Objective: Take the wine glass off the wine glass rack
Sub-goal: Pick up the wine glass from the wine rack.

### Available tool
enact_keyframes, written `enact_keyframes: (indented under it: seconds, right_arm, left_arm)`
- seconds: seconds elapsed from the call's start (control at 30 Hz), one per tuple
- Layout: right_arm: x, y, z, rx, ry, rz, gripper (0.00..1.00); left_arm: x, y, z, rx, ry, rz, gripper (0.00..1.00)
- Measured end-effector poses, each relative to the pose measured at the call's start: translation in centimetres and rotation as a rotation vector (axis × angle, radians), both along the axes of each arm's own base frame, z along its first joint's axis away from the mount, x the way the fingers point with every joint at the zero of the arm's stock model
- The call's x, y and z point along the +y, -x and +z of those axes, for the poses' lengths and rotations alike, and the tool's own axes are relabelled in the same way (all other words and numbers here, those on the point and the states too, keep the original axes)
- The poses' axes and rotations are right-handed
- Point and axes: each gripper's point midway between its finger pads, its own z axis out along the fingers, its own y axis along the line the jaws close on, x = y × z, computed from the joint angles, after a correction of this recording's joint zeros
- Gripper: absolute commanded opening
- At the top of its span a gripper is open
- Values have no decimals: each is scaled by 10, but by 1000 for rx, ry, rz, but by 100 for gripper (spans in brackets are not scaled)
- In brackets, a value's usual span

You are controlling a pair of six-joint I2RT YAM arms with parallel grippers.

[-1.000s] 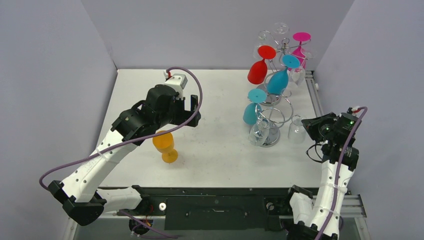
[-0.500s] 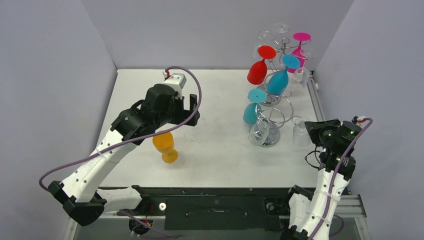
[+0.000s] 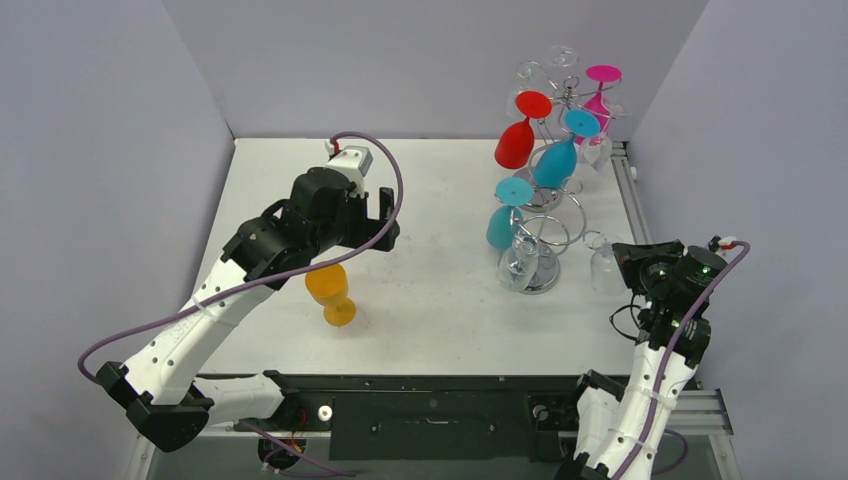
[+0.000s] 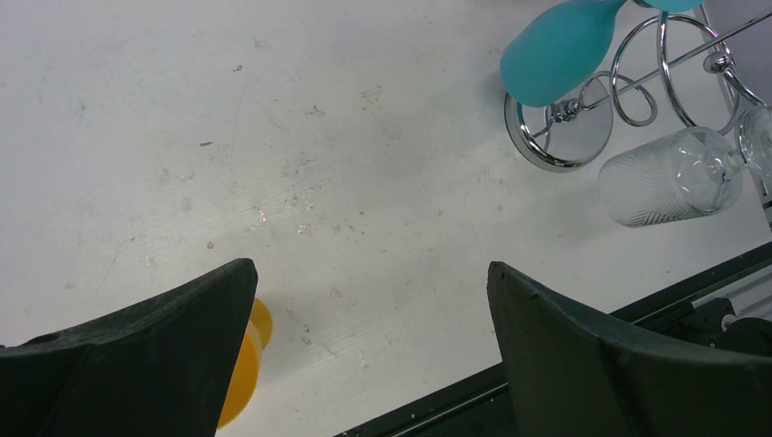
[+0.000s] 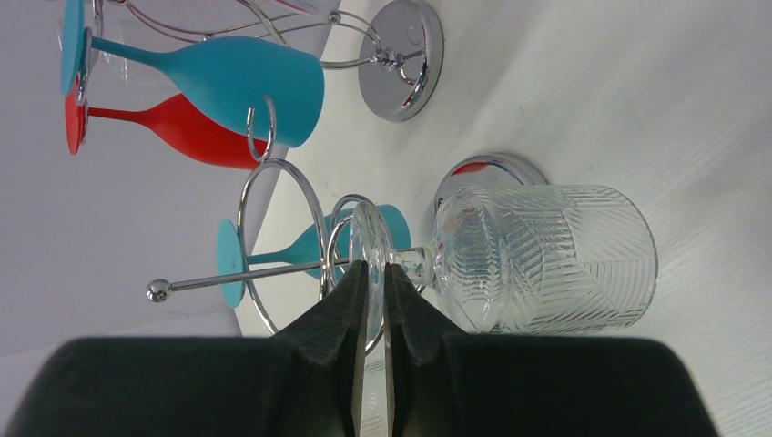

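White table (image 3: 440, 190): orange glass (image 3: 331, 290), chrome rack (image 4: 557, 137)

The overhead camera looks down over the whole surface (image 3: 440, 180); only the right wrist camera closely views the wine glass rack (image 3: 548, 228).

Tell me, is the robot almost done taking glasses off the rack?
Partly. An orange glass sits on the table, the left gripper open above it. The right gripper pinches a clear glass by its foot, beside the rack. The red glass, pink glass and blue glasses still hang up.
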Motion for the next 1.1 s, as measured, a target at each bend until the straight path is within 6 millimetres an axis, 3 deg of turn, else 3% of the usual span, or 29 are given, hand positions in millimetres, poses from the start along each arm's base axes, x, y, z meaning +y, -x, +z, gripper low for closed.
enact_keyframes:
  seconds: [0.37,0.7,0.9,1.1]
  right_arm:
    - [-2,9,0,6,13,-33,0]
    - [-13,29,7,45,74,-130,0]
    - [-21,28,24,35,100,-160,0]
    - [-31,11,61,-27,103,-181,0]
  left_arm:
    - [1,-2,-2,6,-3,4,96]
    - [-3,-3,-7,21,-12,-13,96]
    - [-6,-2,-9,33,-9,-26,96]
    - [-8,-4,-9,34,-7,-29,96]
